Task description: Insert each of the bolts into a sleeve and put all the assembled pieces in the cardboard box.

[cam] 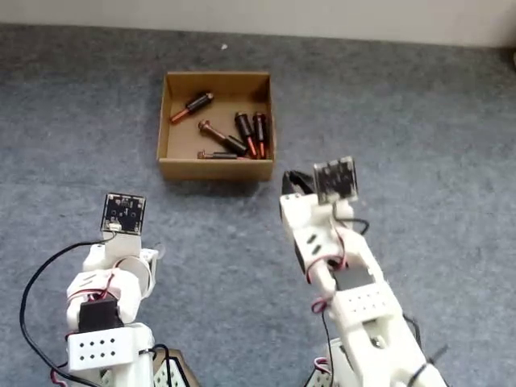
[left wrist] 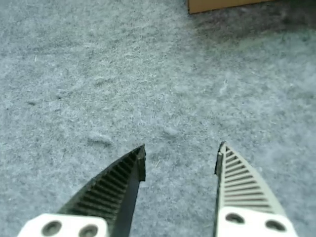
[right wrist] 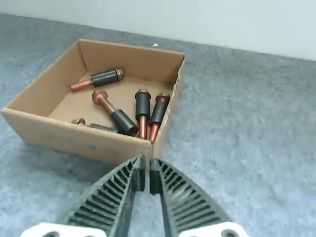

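While both arms sit at the near edge of the grey carpeted surface (cam: 419,121), we see the cardboard box (cam: 214,168) standing toward the far edge, a little left of the middle, open side up. Inside it lie five assembled pieces (cam: 222,137), each a copper-coloured bolt pushed through a black sleeve. One lies slantwise near the far left corner of the box, one slants across the middle, two lie side by side against the right wall, and one runs along the near wall. From the right wrist view we look into the cardboard box (right wrist: 74,138) over its near wall and find the same assembled pieces (right wrist: 113,112) on its floor. The right gripper (right wrist: 147,162) hangs just short of that near wall, above the carpet, its ribbed fingers drawn together to a thin slit with nothing between them. The left gripper (left wrist: 182,147) hovers over bare carpet with its fingers spread wide apart and nothing in them, and we catch a corner of the cardboard box (left wrist: 222,5) well beyond it. From above, the left arm (cam: 109,290) is at the near left corner of the surface and the right arm (cam: 347,274) points up toward the near right corner of the box.
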